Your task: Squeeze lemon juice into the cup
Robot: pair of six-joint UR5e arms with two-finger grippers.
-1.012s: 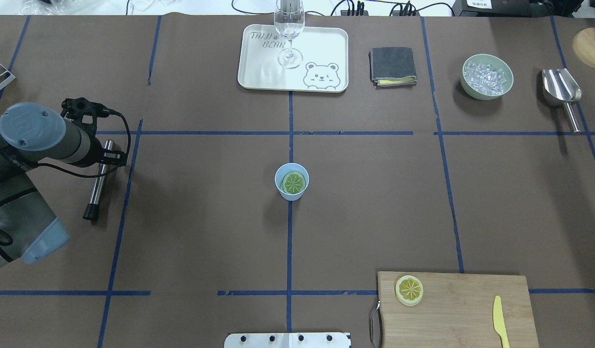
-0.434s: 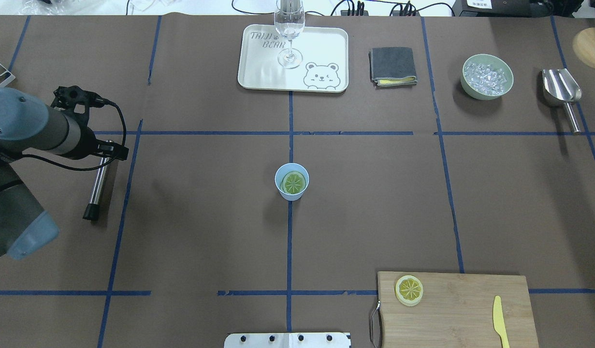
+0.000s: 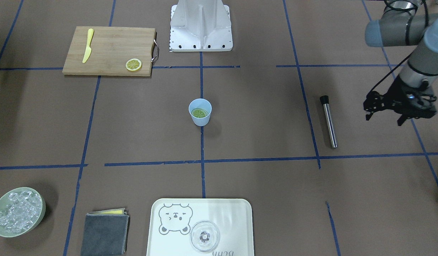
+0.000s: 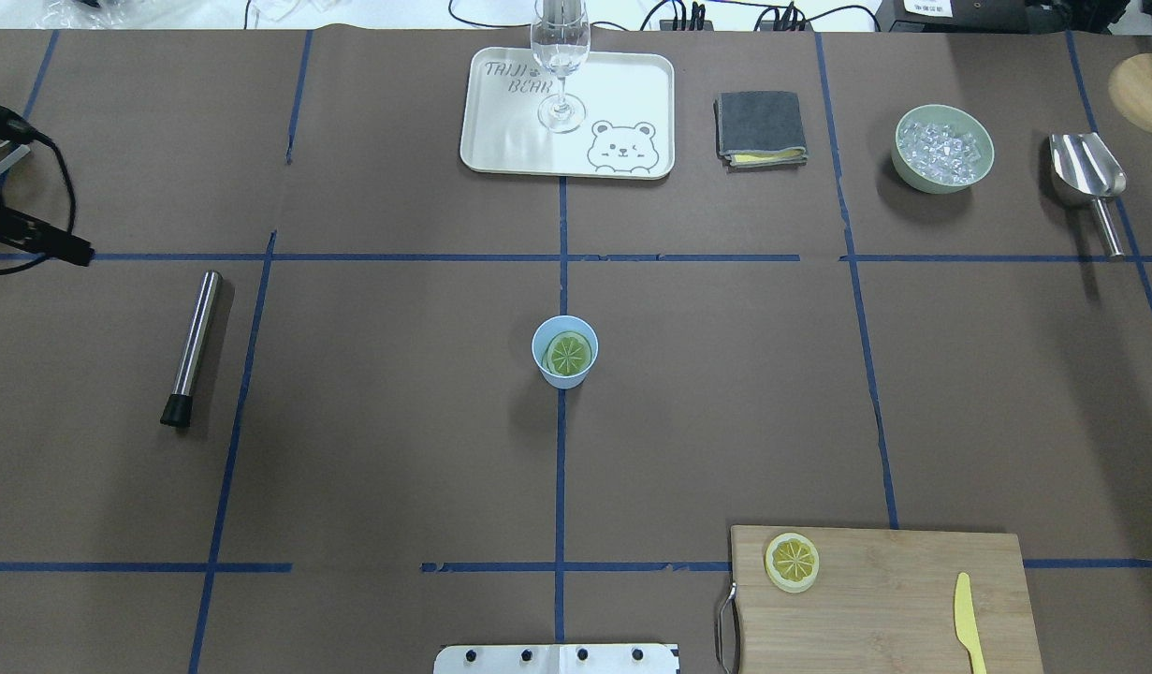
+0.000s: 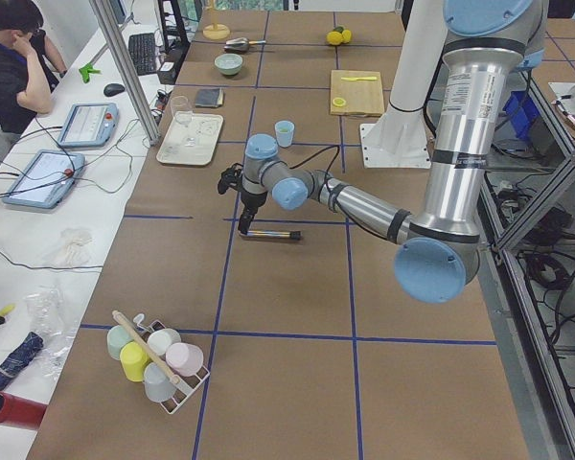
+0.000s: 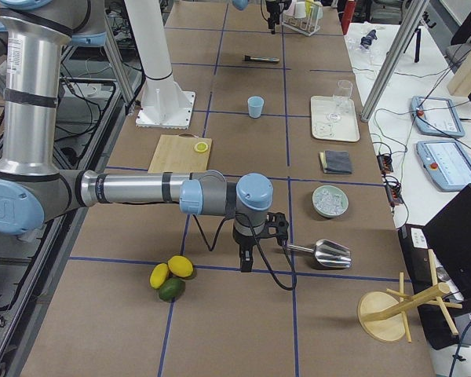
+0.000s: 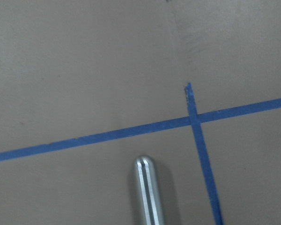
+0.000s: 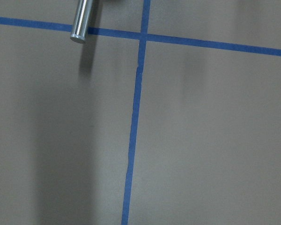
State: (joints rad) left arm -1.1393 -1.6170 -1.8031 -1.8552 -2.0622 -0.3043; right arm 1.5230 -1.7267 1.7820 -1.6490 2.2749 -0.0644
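The light-blue cup [image 4: 564,351] stands upright at the table's centre; it also shows in the front-facing view [image 3: 200,112]. One lemon slice [image 4: 569,355] lies inside it, face up. A second lemon slice [image 4: 792,562] lies on the wooden cutting board [image 4: 894,599]. My left gripper [image 3: 384,119] hovers far to the robot's left, beyond a metal muddler [image 4: 190,348]. Its jaws look apart and empty. My right gripper [image 6: 251,255] shows only in the exterior right view, far from the cup near the ice scoop; it is open.
A yellow plastic knife [image 4: 967,618] lies on the board. At the back are a tray [image 4: 632,84] with a wine glass [image 4: 561,56], a grey cloth [image 4: 760,128], a green bowl [image 4: 898,161] of ice and a metal scoop [image 4: 1088,173].
My left arm has drawn back to the left, almost out of the overhead view, uncovering the whole muddler. The cup and both lemon slices have not moved.
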